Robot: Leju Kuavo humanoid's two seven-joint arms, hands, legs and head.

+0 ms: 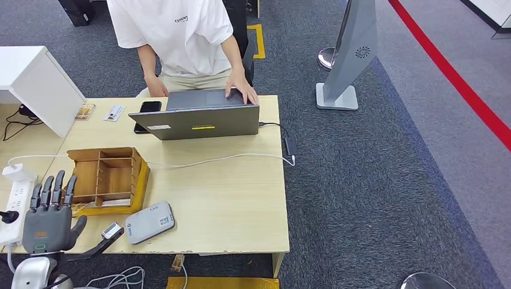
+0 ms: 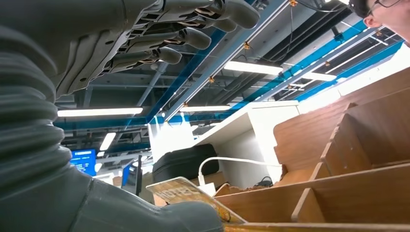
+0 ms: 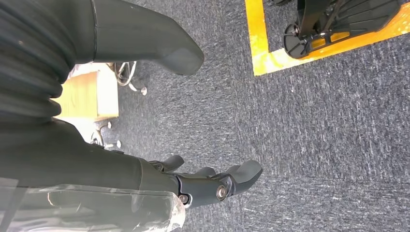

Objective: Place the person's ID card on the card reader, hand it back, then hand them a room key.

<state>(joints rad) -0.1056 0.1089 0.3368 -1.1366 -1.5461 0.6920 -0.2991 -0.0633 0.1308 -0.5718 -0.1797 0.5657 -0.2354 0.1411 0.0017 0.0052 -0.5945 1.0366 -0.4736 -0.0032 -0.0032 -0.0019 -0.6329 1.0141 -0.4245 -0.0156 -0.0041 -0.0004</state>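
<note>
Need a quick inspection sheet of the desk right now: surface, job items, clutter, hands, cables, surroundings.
Surface: light wood desk, mostly bare on its right half.
Job's things: grey card reader at near edge; wooden organizer beside it; two cards at far left edge.
Clutter: laptop used by seated person; phone.
Hands: left hand raised over the organizer's near left corner, fingers spread, holding nothing; right hand hangs over carpet, holding nothing.
Cables: white cable across desk; power strip at left.
Surroundings: grey carpet, red floor line, grey stand.
</note>
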